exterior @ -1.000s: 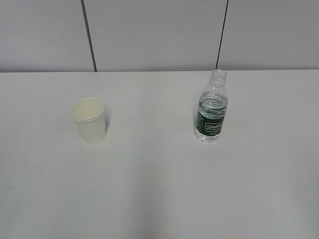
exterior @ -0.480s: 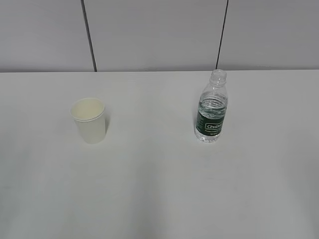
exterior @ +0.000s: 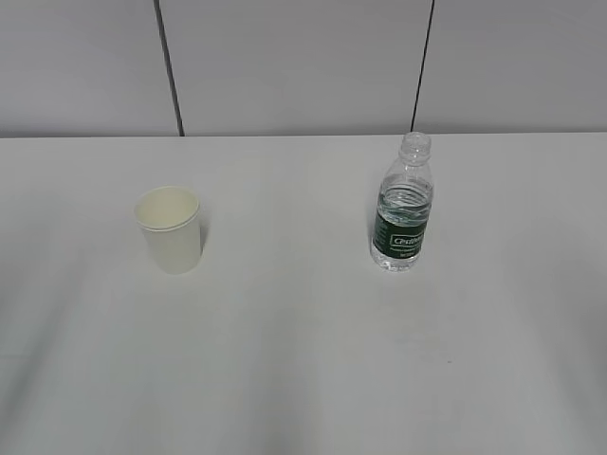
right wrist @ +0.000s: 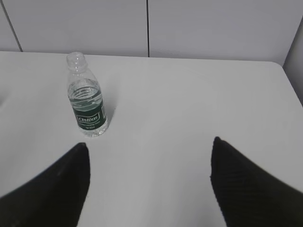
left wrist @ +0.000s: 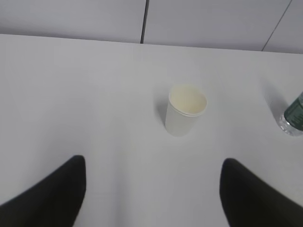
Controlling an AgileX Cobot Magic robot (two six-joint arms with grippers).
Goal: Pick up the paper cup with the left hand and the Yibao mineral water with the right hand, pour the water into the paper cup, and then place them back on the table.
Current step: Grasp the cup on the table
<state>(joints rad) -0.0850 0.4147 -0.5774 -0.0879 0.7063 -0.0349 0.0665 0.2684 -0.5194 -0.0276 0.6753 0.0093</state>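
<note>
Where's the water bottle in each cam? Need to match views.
Exterior view: Yibao mineral water right of centre, upright on the table.
Left wrist view: only its lower part shows, cut by the right edge.
Right wrist view: upper left, whole.
Shared landmark: dark vertical wall seam behind the table.

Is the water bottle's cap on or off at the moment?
On: the Yibao mineral water shows a neck with a clear cap.

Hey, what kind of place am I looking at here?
Probably a lab or office test bench: a large plain white table, grey partition wall panels behind, and only a white paper cup and clear green-labelled water bottle set out.
</note>
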